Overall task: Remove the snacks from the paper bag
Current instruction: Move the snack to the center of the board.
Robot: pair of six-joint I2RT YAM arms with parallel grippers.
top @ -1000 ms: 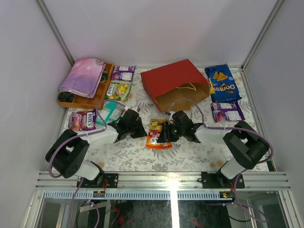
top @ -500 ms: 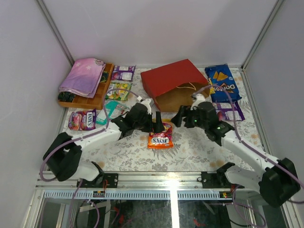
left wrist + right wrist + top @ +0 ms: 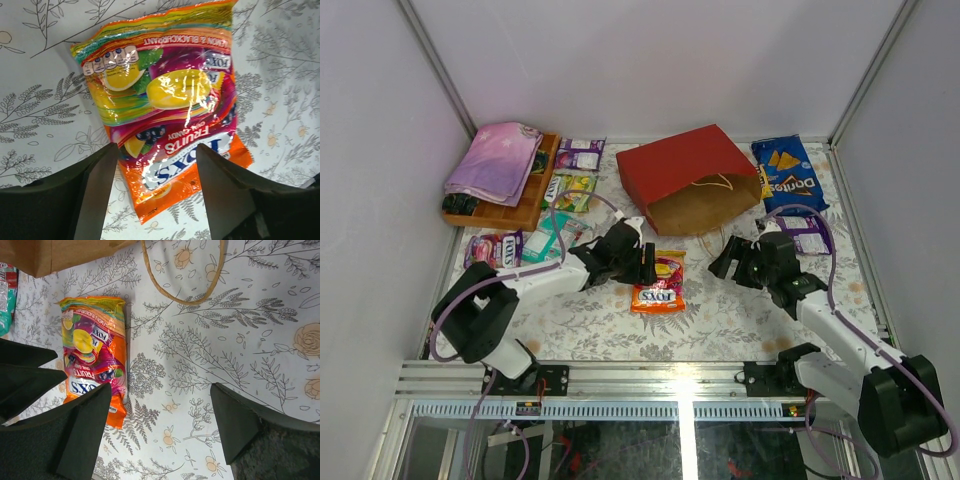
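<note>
White flowered tablecloth (image 3: 720,325) holds the red paper bag (image 3: 685,170) on its side at the back, mouth toward the arms. Just before the mouth lies an orange candy bag (image 3: 657,284), under the left gripper (image 3: 645,265), whose fingers are spread wide. The right gripper (image 3: 725,262) gapes over bare cloth nearby.

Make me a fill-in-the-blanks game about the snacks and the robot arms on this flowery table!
1. The glossy orange candy bag lies on the flowery tablecloth, not ___ the big red paper carrier bag.
2. The shiny blue chip bag has the name ___ printed on it.
3. The left gripper hangs over the candy bag with its jaws ___.

Missing words: inside; Doritos; open.
</note>
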